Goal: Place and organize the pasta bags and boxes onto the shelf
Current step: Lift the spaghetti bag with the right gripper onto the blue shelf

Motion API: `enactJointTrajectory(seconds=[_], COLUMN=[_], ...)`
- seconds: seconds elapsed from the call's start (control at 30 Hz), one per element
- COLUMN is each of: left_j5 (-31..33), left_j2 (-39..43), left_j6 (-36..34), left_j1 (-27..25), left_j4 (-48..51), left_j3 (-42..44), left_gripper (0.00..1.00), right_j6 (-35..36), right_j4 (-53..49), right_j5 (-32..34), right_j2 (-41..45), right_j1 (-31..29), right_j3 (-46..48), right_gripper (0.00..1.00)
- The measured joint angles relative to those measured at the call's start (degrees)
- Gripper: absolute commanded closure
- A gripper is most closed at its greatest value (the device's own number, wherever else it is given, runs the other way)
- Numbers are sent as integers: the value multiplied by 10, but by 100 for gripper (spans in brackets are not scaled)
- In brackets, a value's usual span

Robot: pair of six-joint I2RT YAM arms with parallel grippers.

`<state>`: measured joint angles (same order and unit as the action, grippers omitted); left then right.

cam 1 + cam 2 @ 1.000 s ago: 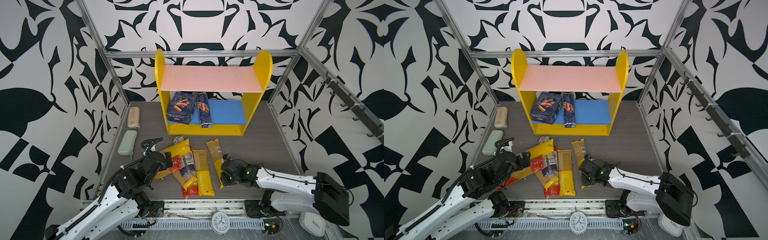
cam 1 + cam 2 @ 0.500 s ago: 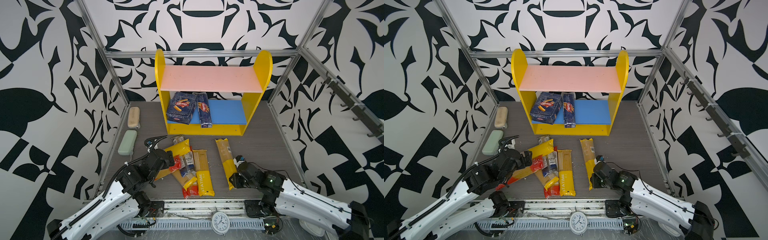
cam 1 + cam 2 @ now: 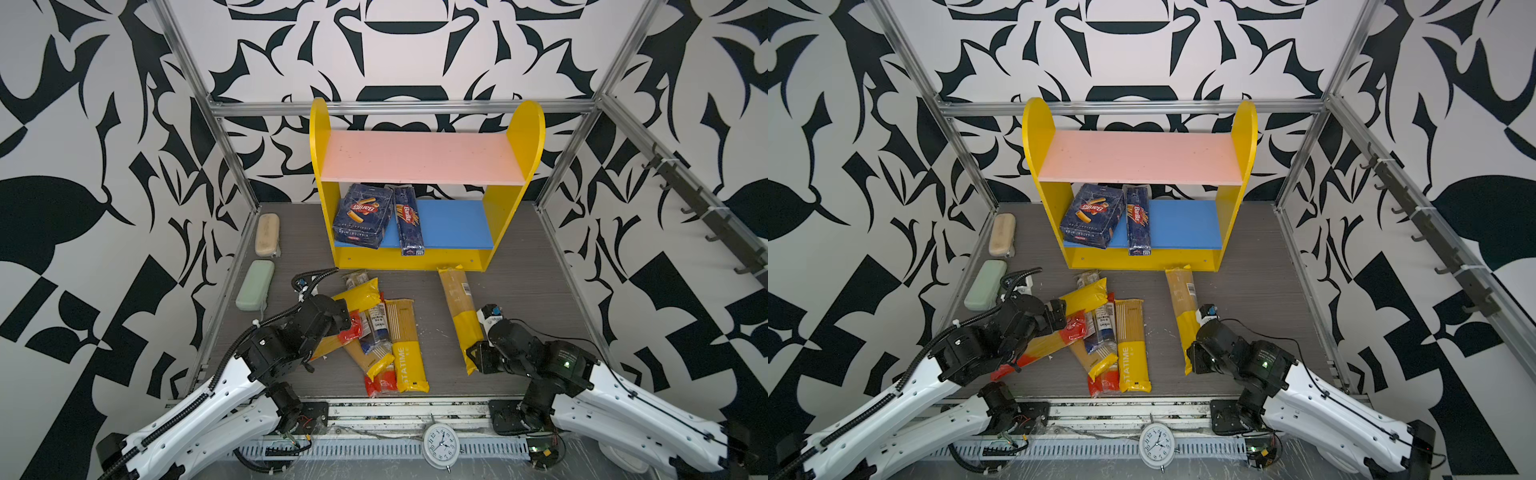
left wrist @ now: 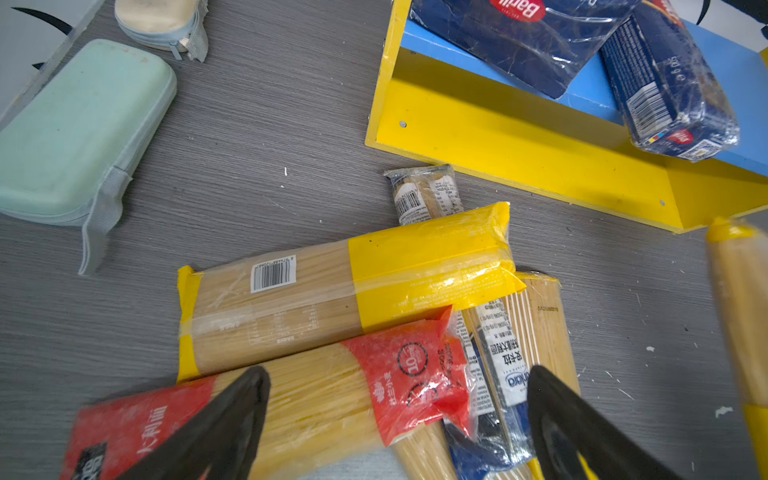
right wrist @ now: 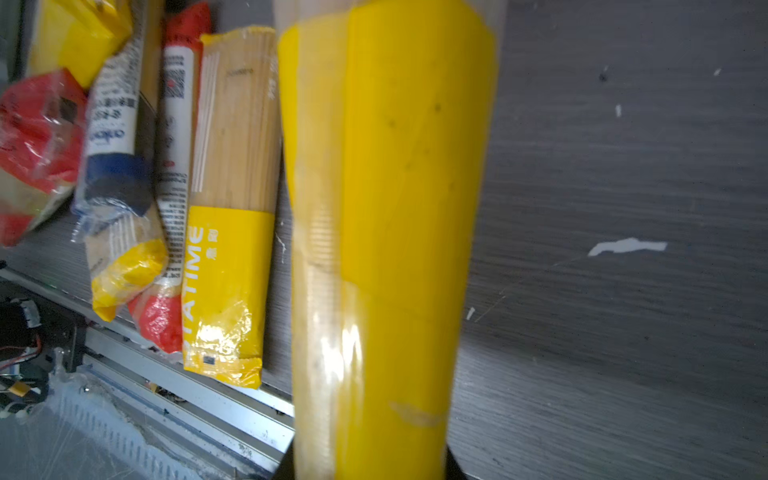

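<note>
The yellow shelf stands at the back. Its blue lower board carries both pasta boxes: the wide one at the left and the narrow one beside it. My right gripper is shut on the near yellow end of a spaghetti bag. That bag's far end lies by the shelf's front. Several more bags lie piled at front centre, among them a red-ended one and a yellow-ended one. My left gripper hangs open over the red-ended bag.
A beige case and a green case lie along the left edge. A white clock sits on the front rail. Metal frame posts bound the table, and a hook rail runs along the right wall.
My right gripper has carried its bag to the right, away from the pile, and lifted it. My left gripper has stayed over the pile, still open.
</note>
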<state>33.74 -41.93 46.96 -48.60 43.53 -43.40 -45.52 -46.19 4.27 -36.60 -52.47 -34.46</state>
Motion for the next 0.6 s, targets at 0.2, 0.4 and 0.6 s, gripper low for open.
enactJointTrajectory(seconds=[0.2, 0.4, 0.6], left_j5=[1, 6, 10], left_j2=[-2, -1, -6], left_j6=[0, -1, -5], left_j1=[0, 0, 0], left_j4=[0, -2, -15], left_j3=[0, 0, 0], left_gripper=[1, 1, 1], right_j6=[39, 83, 116], right_j4=[-3, 0, 32], right_j5=[33, 40, 2], right_j2=[-45, -104, -200], right_j1=[10, 48, 133], right_j3=[-74, -141, -184], right_gripper=[85, 85, 85])
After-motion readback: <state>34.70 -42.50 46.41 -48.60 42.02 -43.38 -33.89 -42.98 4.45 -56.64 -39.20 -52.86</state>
